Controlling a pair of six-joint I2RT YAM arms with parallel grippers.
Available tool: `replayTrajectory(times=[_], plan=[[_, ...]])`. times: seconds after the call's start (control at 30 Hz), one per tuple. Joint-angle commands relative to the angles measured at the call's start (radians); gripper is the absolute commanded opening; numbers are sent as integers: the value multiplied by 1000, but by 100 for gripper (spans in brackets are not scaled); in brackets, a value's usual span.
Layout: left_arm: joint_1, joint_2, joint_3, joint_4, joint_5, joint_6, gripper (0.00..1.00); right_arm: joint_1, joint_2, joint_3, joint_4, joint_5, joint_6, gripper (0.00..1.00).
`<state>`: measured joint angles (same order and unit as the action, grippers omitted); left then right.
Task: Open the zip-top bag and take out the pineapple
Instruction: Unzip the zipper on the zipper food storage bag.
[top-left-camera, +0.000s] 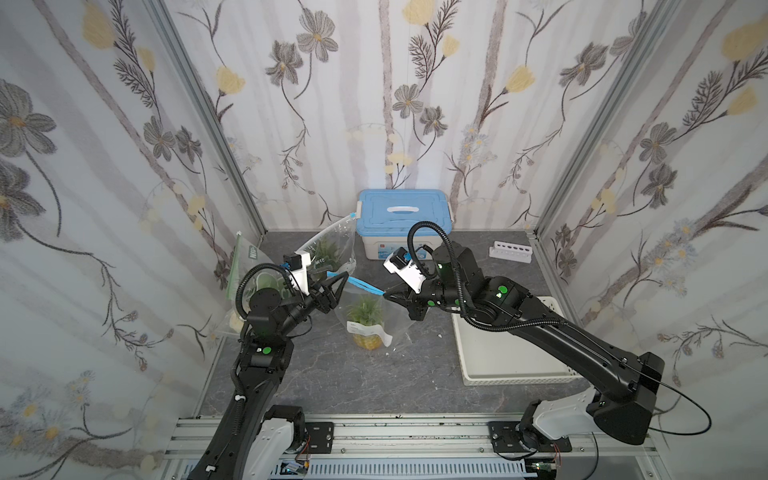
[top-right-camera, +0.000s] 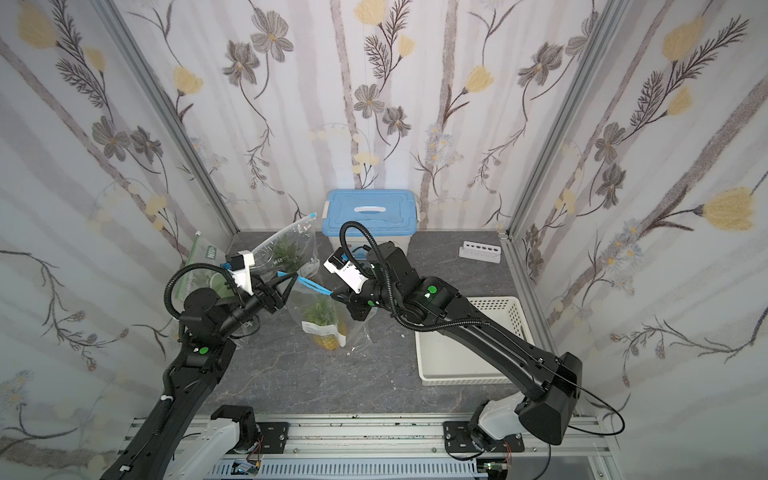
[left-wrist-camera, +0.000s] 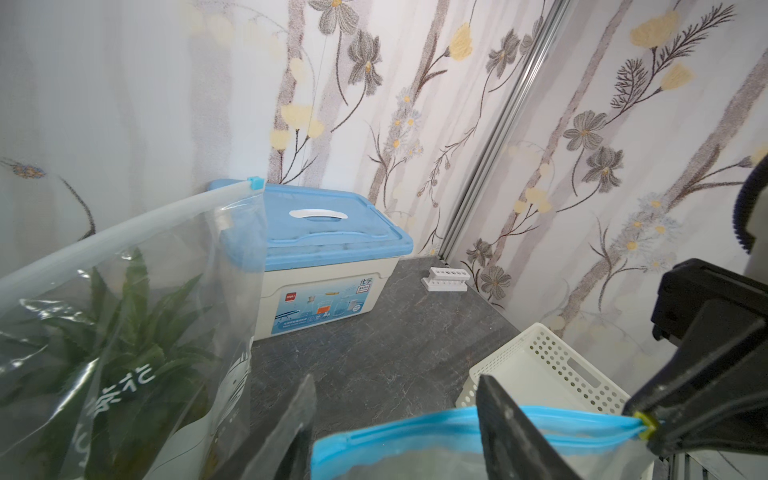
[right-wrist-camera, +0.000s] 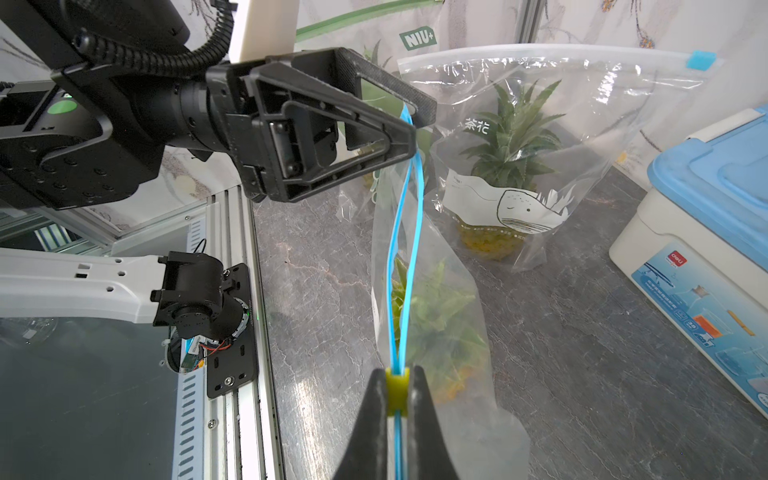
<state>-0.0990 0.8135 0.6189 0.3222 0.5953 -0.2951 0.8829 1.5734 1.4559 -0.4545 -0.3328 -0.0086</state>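
Observation:
The clear zip-top bag (top-left-camera: 384, 328) with a blue zip strip (top-left-camera: 360, 286) hangs over the table, with the pineapple (top-left-camera: 365, 322) upright inside it. My right gripper (right-wrist-camera: 397, 374) is shut on the bag's yellow slider (right-wrist-camera: 397, 388). From the slider the two blue strips (right-wrist-camera: 401, 232) run apart toward my left gripper (right-wrist-camera: 417, 124). That gripper (left-wrist-camera: 397, 380) is open, with the strip's end (left-wrist-camera: 415, 428) lying loose between its fingers. The pineapple (right-wrist-camera: 436, 324) shows green and yellow through the plastic. Both top views show the grippers facing each other across the bag's mouth (top-right-camera: 309, 286).
Behind my left gripper stands a second clear bag (top-left-camera: 328, 249) holding another pineapple, and a green-zip bag (top-left-camera: 249, 266) leans at the left wall. A blue-lidded box (top-left-camera: 405, 220) sits at the back, a white tube rack (top-left-camera: 511, 251) back right, a white basket (top-left-camera: 511, 370) on the right.

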Motion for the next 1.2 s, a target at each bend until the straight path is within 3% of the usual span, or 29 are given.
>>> replayTrajectory(times=[0.0, 0.1, 0.2, 0.33, 0.37, 0.63, 1.17], plan=[[1, 15, 16, -15, -42, -1, 62, 2, -6, 8, 69, 10, -21, 0], [1, 30, 12, -7, -38, -10, 55, 2, -5, 8, 71, 11, -23, 0], [1, 37, 4, 13, -29, -20, 36, 2, -4, 9, 70, 14, -23, 0], [1, 36, 3, 28, -13, -24, 2, 2, -3, 11, 68, 21, -22, 0], [1, 35, 4, 25, -14, -24, 0, 2, -3, 11, 67, 24, -22, 0], [1, 11, 5, 20, -106, -24, 0, 2, -19, -23, 66, 63, -3, 0], [5, 18, 42, -2, -267, 7, 0, 2, -247, -264, 9, 187, 65, 1]])
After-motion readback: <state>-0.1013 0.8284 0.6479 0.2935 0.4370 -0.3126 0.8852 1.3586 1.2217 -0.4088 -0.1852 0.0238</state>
